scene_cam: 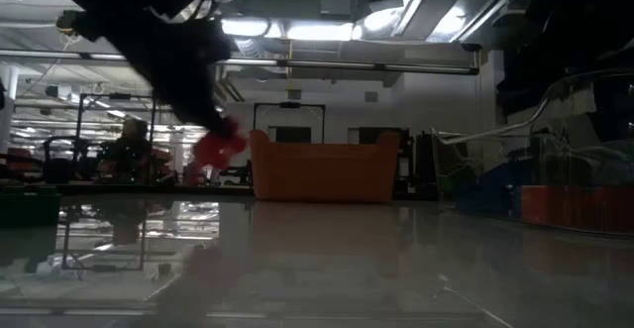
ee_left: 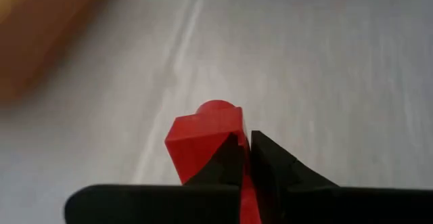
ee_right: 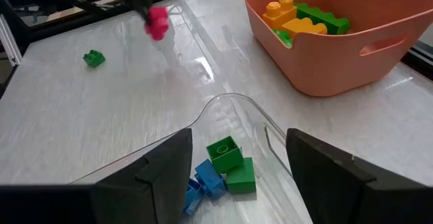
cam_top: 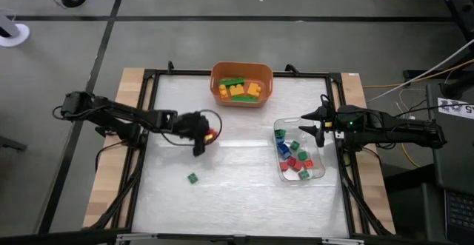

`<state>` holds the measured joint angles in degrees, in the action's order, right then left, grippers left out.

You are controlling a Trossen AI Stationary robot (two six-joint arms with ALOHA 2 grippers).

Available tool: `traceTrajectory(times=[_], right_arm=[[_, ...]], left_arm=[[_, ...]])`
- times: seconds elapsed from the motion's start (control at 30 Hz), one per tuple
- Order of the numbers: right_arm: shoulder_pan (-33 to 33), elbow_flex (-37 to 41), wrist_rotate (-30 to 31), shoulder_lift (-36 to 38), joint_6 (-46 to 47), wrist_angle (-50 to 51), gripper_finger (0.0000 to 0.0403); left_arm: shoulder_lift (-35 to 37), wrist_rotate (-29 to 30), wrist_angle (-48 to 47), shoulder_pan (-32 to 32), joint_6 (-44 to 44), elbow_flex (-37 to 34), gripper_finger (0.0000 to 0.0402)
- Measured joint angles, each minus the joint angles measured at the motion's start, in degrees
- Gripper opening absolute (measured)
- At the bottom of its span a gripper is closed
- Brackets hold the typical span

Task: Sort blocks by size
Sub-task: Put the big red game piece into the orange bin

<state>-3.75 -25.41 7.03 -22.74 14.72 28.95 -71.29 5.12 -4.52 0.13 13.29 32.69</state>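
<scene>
My left gripper [cam_top: 204, 136] is over the table's left middle, shut on a larger red block [ee_left: 203, 136], which also shows in the low view [scene_cam: 218, 148]. A lone green block [cam_top: 192, 178] lies flat on the table, nearer the front edge. Longer green and yellow-orange blocks lie in the orange bin [cam_top: 241, 84] at the far edge. Small red, green and blue blocks lie in the clear tray [cam_top: 300, 152] on the right. My right gripper [ee_right: 237, 176] stands open just above the tray's far end, touching nothing. My left gripper pinches the red block by one edge [ee_left: 233, 146] between its two fingertips [ee_left: 270, 160]. Most of the block, with its studs, sticks out beyond and to one side of the fingers. The fingers slant downward from the table's left. The block is lifted clear of the table.
Black frame rails [cam_top: 144, 126] run along the table's sides. The bare tabletop [cam_top: 237, 171] between the green block and the tray has free room. Cables and equipment lie beyond the right edge.
</scene>
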Motion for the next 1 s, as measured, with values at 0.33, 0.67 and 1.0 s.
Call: traceTrajectory(times=[0.33, 0.67, 1.0], right_arm=[[0.0, 0.0, 0.0, 0.0, 0.0, 0.0, 0.0239], [0.0, 0.0, 0.0, 0.0, 0.0, -0.1, 0.0239], [0.0, 0.0, 0.0, 0.0, 0.0, -0.2, 0.0239]], left_arm=[[0.0, 0.0, 32.1, 18.1, -15.8, 0.0, 0.0005], [0.0, -0.2, 34.2, 29.6, -12.0, 0.0, 0.0020], [-2.8, -1.6, 33.9, 29.4, -9.4, 0.0, 0.0119]])
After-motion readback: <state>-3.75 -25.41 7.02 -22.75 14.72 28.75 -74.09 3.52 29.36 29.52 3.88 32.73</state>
